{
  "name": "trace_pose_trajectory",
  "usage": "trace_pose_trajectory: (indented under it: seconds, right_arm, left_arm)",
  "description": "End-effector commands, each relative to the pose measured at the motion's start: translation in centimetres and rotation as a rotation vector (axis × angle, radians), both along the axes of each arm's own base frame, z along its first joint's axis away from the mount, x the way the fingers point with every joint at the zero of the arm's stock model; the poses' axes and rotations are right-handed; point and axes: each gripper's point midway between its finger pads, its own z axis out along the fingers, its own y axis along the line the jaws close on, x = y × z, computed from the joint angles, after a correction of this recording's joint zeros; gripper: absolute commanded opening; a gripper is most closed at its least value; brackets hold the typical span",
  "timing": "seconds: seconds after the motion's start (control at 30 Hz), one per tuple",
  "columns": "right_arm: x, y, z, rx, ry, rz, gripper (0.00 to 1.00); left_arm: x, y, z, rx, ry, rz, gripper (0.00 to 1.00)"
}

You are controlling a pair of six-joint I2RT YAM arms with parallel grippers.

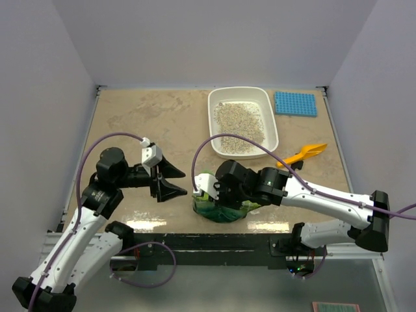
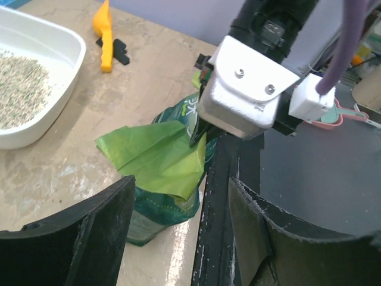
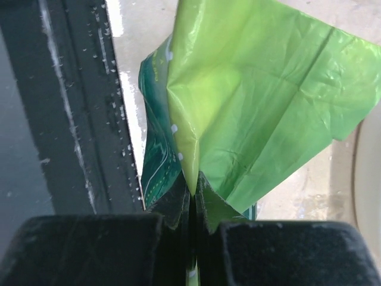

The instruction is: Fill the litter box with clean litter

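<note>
Well beyond right gripper (image 3: 192, 205): litter box (image 1: 272, 120)

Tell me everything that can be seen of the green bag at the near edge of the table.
The green bag is crinkly, plastic-looking film: dark green with white print below, a creased lime-green flap above. It stands slumped on the table by the near edge, apart from the litter box. The right gripper is shut on the flap's edge; the left gripper is open beside it, not touching. Its contents do not show.
</note>
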Motion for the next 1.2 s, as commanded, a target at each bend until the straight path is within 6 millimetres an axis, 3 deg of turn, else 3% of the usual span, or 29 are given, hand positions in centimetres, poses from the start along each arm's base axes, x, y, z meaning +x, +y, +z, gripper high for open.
trace_pose_trajectory:
  seconds: [0.0,0.33,0.67,0.9,1.1,1.17]
  right_arm:
    - [-1.9,2.7,3.9,0.128,0.077,0.120,0.00]
    - [-1.5,2.6,4.3,0.158,0.103,0.091,0.00]
    - [-1.3,2.2,4.8,0.179,0.096,0.089,0.00]
    - [-1.0,2.2,4.8,0.191,0.080,0.082,0.00]
    - [-0.8,2.0,5.0,0.198,0.067,0.077,0.00]
    - [-0.9,1.9,5.3,0.207,0.062,0.077,0.00]
  left_arm:
    - [-0.2,-1.5,0.6,-0.036,-0.162,-0.092,0.70]
    - [-1.1,-5.5,-2.0,0.095,-0.269,-0.209,0.73]
    - [0.1,-6.4,-5.1,0.134,-0.304,-0.190,0.75]
    - [-1.0,-7.3,-7.0,0.130,-0.217,-0.265,0.76]
    - [-1.2,-7.5,-9.2,0.174,-0.175,-0.276,0.71]
    - [-0.7,-7.5,-9.5,0.188,-0.166,-0.257,0.58]
